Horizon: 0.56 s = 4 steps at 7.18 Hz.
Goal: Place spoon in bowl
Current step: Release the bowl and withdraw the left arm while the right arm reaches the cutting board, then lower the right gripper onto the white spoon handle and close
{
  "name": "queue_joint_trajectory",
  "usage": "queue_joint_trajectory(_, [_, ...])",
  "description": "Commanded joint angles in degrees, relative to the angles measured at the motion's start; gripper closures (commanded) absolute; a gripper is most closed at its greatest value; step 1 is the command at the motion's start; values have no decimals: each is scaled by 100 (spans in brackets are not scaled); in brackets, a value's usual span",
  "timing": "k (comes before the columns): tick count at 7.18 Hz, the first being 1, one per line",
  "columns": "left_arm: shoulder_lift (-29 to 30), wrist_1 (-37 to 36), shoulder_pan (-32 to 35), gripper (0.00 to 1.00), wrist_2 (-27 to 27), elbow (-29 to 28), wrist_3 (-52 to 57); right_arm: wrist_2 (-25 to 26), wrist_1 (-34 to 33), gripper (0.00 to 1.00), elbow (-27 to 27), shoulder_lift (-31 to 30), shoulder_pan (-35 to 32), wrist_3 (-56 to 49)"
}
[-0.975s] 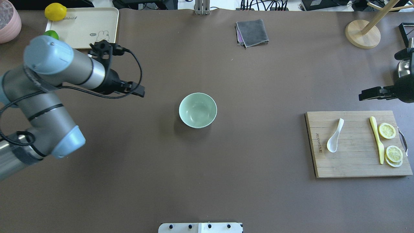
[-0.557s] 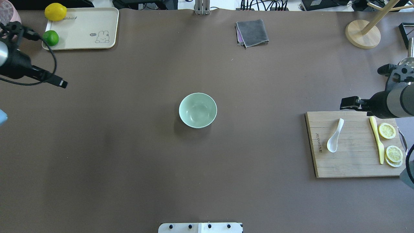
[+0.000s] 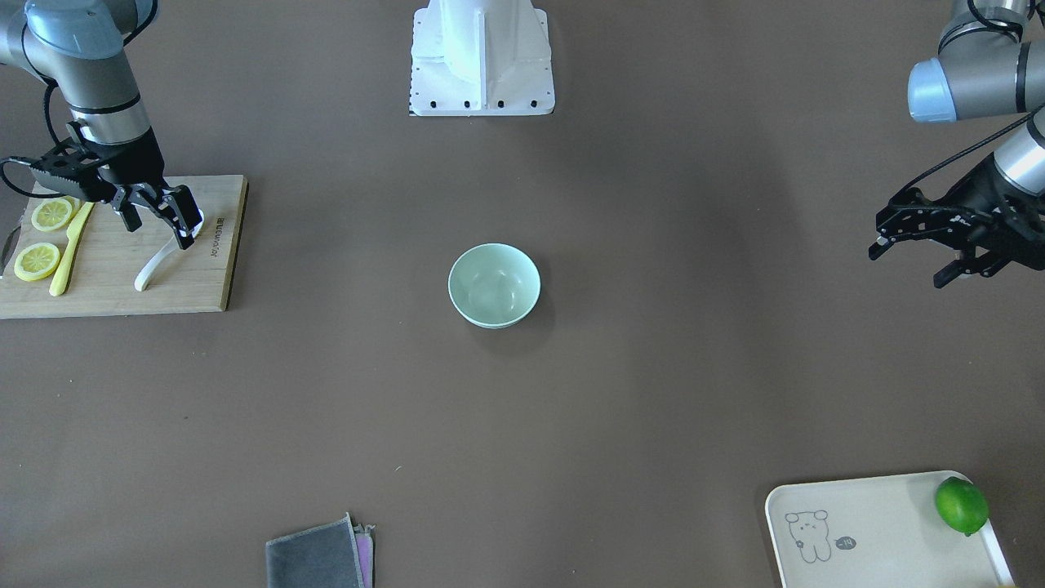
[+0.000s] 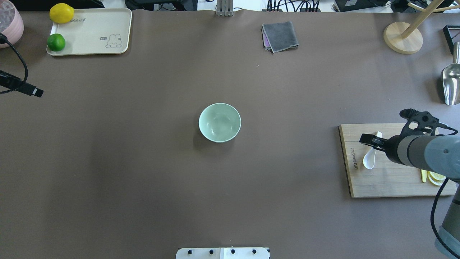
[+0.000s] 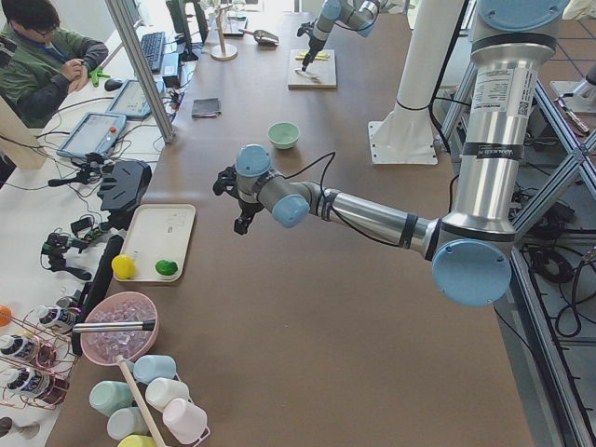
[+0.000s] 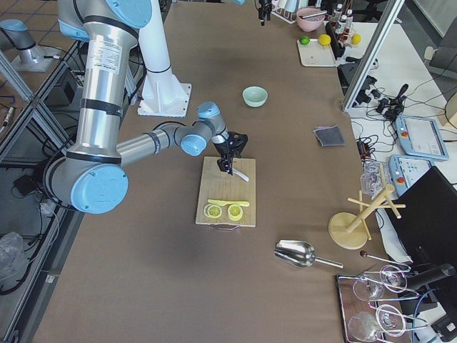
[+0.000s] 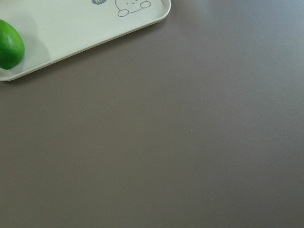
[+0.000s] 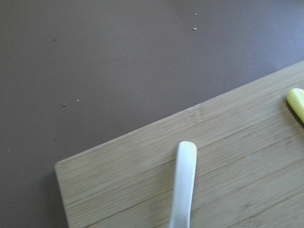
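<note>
The white spoon (image 4: pixel 369 159) lies on the bamboo cutting board (image 4: pixel 388 183) at the table's right, scoop toward me; its handle shows in the right wrist view (image 8: pixel 185 180). My right gripper (image 3: pixel 159 229) hovers open over the spoon (image 3: pixel 153 267), its jaws spread on either side of the handle end and holding nothing; from overhead it (image 4: pixel 367 139) hides part of the handle. The mint-green bowl (image 4: pixel 220 122) stands empty at the table's middle, also in the front view (image 3: pixel 494 285). My left gripper (image 3: pixel 906 265) is open and empty, far left of the bowl.
A yellow knife (image 3: pixel 69 245) and lemon slices (image 3: pixel 51 214) lie on the board beside the spoon. A cream tray (image 4: pixel 90 34) with a lime (image 4: pixel 56 42) and lemon (image 4: pixel 61 13) sits back left. A grey cloth (image 4: pixel 280 36), wooden stand (image 4: pixel 402 37) and metal scoop (image 4: pixel 451 84) lie at the back and right.
My left arm has pulled back to the left edge, away from the bowl. My right arm has come in and down over the board to the spoon's handle.
</note>
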State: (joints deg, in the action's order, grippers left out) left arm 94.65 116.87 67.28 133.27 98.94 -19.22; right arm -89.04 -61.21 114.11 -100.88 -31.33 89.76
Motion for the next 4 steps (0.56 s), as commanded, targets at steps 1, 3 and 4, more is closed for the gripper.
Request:
queue_joint_trajectory(1, [-26, 20, 4, 1, -11, 3, 6, 307, 39, 7, -195, 33, 162, 59])
queue_joint_trajectory(3, [-26, 20, -4, 1, -11, 3, 6, 369, 57, 22, -318, 34, 162, 181])
queue_joint_trajectory(4, [-26, 20, 4, 1, -11, 3, -2, 404, 83, 33, -362, 51, 171, 330])
